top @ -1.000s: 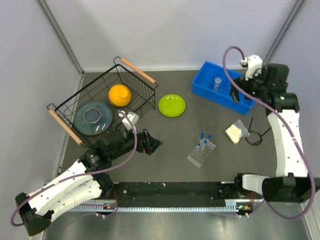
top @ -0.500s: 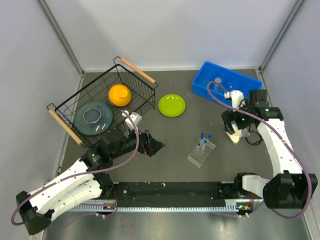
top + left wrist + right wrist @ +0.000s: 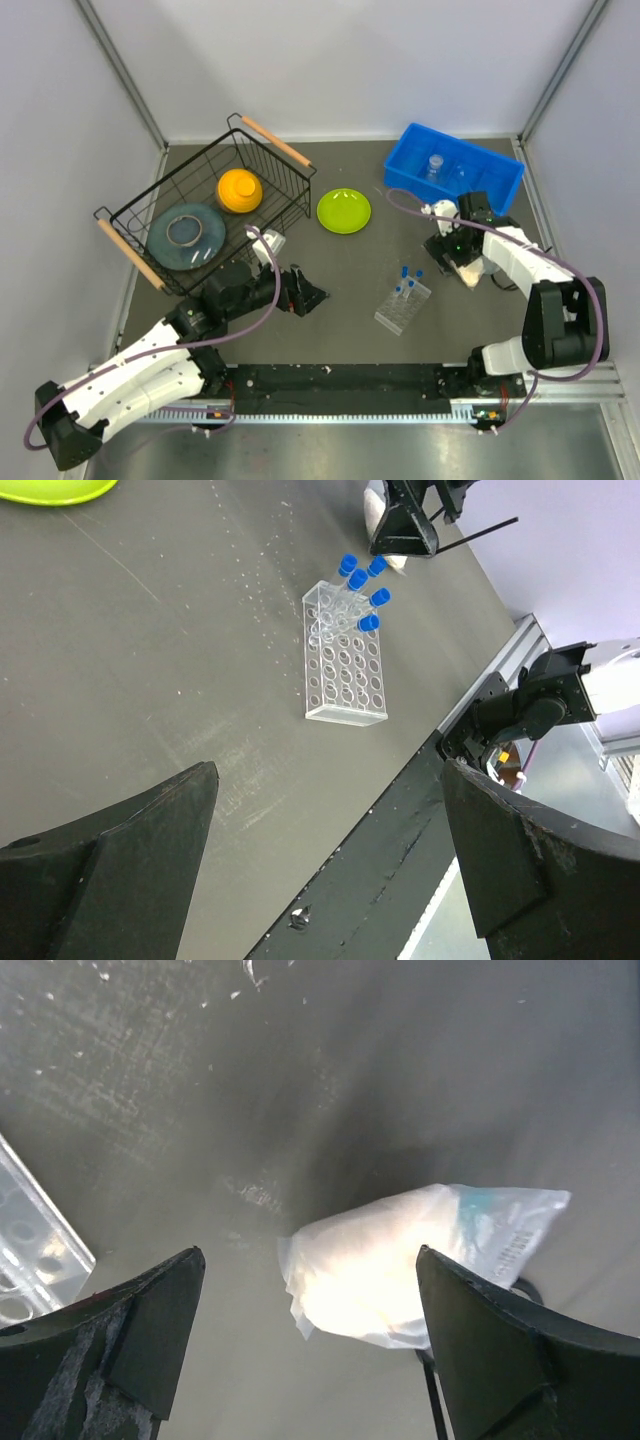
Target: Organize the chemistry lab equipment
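Observation:
A white-filled clear packet (image 3: 400,1270) lies flat on the dark table, and my right gripper (image 3: 310,1255) hangs just above it, open, its fingers either side of the packet's left end without touching. From above, that gripper (image 3: 455,258) covers part of the packet (image 3: 472,272). A thin black loop (image 3: 508,276) lies just right of the packet. The clear grid rack (image 3: 403,305) holds several blue-capped tubes (image 3: 360,580) at its far end. A tiny clear cup (image 3: 435,163) stands in the blue bin (image 3: 480,160). My left gripper (image 3: 305,293) is open and empty, left of the rack (image 3: 345,665).
A lime-green plate (image 3: 344,211) sits mid-table. The black wire basket (image 3: 268,158) at the left holds an orange dome (image 3: 240,190) and a teal dish (image 3: 188,233). One corner of the rack (image 3: 30,1250) lies near my right gripper's left finger.
My right arm has swung from the blue bin down and left to hover over the packet, its jaws narrowing slightly. The left arm has hardly moved.

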